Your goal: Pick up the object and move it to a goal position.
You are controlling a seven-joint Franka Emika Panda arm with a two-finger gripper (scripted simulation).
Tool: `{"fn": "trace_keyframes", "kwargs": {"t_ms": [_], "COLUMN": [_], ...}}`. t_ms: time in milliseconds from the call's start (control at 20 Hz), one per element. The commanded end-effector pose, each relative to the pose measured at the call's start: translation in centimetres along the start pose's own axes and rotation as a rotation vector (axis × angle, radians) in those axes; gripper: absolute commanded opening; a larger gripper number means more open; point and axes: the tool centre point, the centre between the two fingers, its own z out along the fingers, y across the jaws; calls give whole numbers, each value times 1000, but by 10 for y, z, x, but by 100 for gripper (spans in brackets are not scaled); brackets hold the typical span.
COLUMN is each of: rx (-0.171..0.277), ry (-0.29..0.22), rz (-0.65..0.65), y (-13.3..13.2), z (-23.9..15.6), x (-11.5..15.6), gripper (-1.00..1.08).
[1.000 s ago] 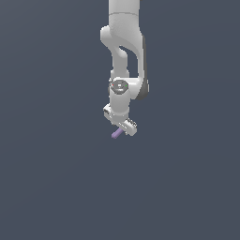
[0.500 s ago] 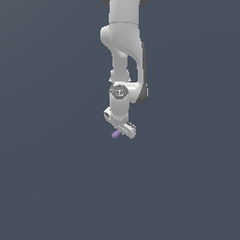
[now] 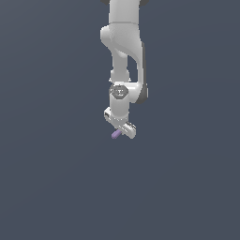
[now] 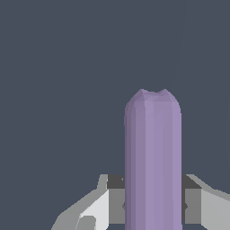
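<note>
Between the pads of the gripper (image 3: 121,131), clamped purple rod (image 3: 116,134) poking out sideways, barely shifted from a second ago, likely mid-carry toward unseen goal.

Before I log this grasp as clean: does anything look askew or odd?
Nothing looks damaged. The purple rod sits between the fingers of the gripper, sticking out toward the exterior view's left rather than centred.

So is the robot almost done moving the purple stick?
The picking up looks done: the purple stick sits between the gripper fingers, pressed on both sides in the wrist view. Carrying it is in hand. Reaching the goal is left, and no goal spot shows, so I cannot tell how far.
</note>
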Motion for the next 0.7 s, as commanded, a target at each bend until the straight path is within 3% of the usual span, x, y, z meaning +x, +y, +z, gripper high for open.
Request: {"fn": "trace_keyframes", "kwargs": {"t_ms": [0, 300, 650], "rx": [0, 0, 0], "ry": [0, 0, 0], "rz": [0, 0, 0], "y": [0, 4, 12], "z": [0, -2, -5], "x": [1, 19, 64], "gripper": [-100, -100, -100]}}
